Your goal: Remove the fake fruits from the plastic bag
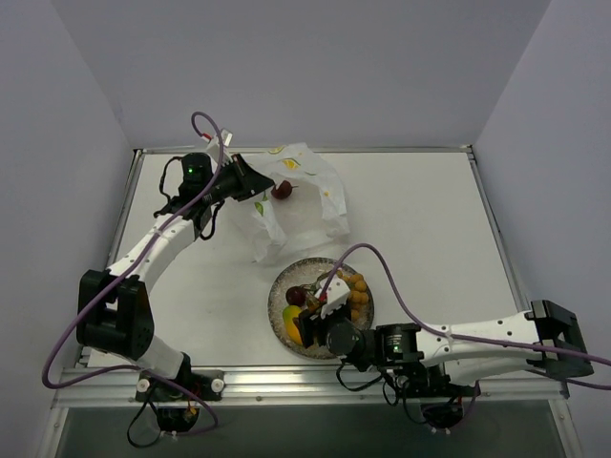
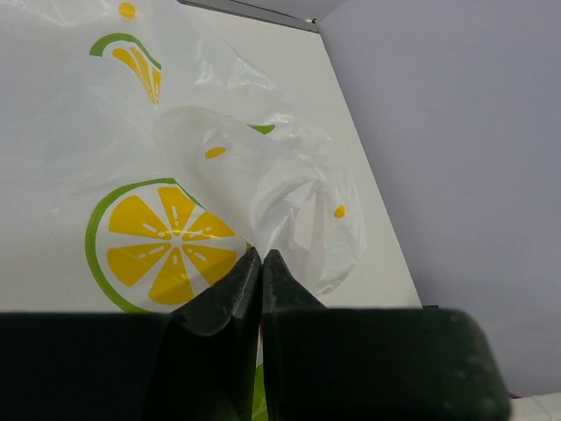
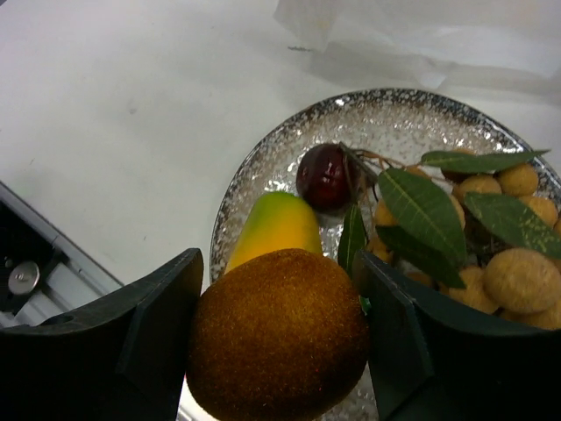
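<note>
So the right gripper [image 3: 279, 298] is clamped on the one brown kiwi-like fruit, just over the speckled plate [image 3: 263, 175]. On the plate: one mango [image 3: 273, 228], one maroon ball [image 3: 326, 175], one berry bunch [image 3: 513, 276] with green leaves. The left gripper [image 2: 261, 259] is pinched tight on a fold of the plastic bag [image 2: 105, 132], with one whole lemon-slice print [image 2: 171, 241] beside it. A second maroon ball [image 1: 282, 189] is up at the bag, can't tell if in or on it.
</note>
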